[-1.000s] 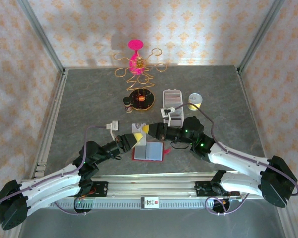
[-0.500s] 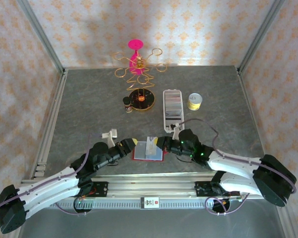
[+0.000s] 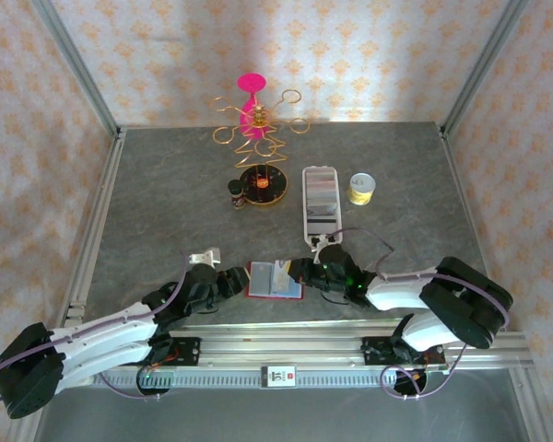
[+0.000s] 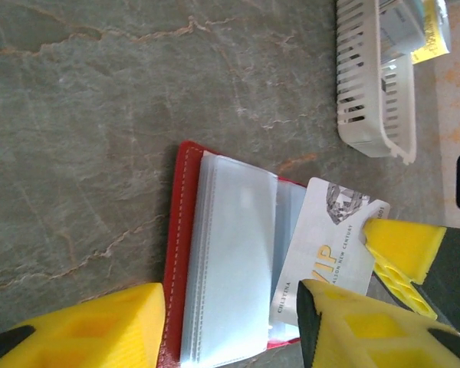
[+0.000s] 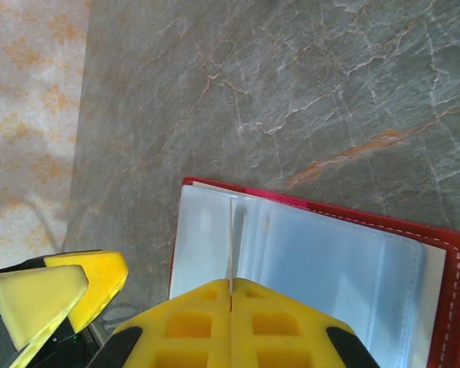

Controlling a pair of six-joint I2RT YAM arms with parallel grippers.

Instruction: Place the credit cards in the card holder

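Bracing the open red leather-like folding card holder on the grey marbled surface falls to your left hand, whose yellow jaws stand half apart, empty, astride its near edge. The clear pockets look slick and floppy, so feed the stiff pale plastic credit card in corner-first. Your right hand is pinched tight on that card, which is angled at the pockets.

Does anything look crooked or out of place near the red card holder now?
Yes. The pale VIP card stands askew over the open card holder, slanted against its clear pockets instead of lined up. The right gripper pinches its corner. Whether an edge has entered a pocket, I cannot tell.
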